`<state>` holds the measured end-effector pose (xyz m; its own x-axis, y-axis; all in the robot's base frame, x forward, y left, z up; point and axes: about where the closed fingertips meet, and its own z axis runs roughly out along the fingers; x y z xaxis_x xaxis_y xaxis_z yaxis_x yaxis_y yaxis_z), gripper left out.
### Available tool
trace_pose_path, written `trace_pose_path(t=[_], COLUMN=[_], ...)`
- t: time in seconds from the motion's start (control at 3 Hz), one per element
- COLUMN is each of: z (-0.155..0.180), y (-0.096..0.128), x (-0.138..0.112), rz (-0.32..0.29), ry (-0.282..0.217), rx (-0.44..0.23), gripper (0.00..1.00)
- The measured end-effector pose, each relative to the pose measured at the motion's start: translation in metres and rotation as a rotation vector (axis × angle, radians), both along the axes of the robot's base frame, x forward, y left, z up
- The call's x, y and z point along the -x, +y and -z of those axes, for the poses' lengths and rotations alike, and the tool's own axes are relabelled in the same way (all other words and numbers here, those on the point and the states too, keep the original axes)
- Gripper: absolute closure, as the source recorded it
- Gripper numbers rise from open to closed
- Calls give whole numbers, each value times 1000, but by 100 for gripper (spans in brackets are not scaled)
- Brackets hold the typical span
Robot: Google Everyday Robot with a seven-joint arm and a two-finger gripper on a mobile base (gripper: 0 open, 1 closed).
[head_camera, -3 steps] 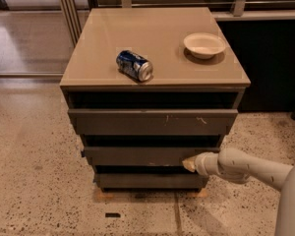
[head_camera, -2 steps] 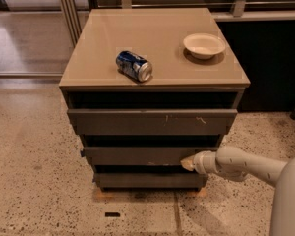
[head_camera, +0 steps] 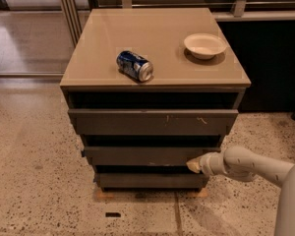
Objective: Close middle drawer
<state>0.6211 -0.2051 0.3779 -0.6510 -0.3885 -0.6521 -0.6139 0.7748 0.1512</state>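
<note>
Cream-coloured gripper at right end of wide grey-brown middle drawer front, seemingly touching; grip state not discernible. Located between taller scratched front above and narrowest front below.

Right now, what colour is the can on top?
The can is blue with a silver end, camera view; the gripper sits at the middle drawer front.

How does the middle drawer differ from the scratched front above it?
The scratched front is taller and wider than the middle drawer. It bears pale marks; the middle drawer looks plain. The gripper is at the middle drawer's right end, not the scratched front. Both are grey-brown, handle-less.
</note>
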Motion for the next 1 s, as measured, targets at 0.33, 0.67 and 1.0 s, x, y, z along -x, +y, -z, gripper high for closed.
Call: trace_pose_path(t=[0.33,0.67,1.0], z=[-16,-15,-14], y=[3,7,7], x=[53,64,65], rz=[-71,-93,-93], ry=[85,111,111], rx=[-76,-94,-94], gripper=[100,81,58])
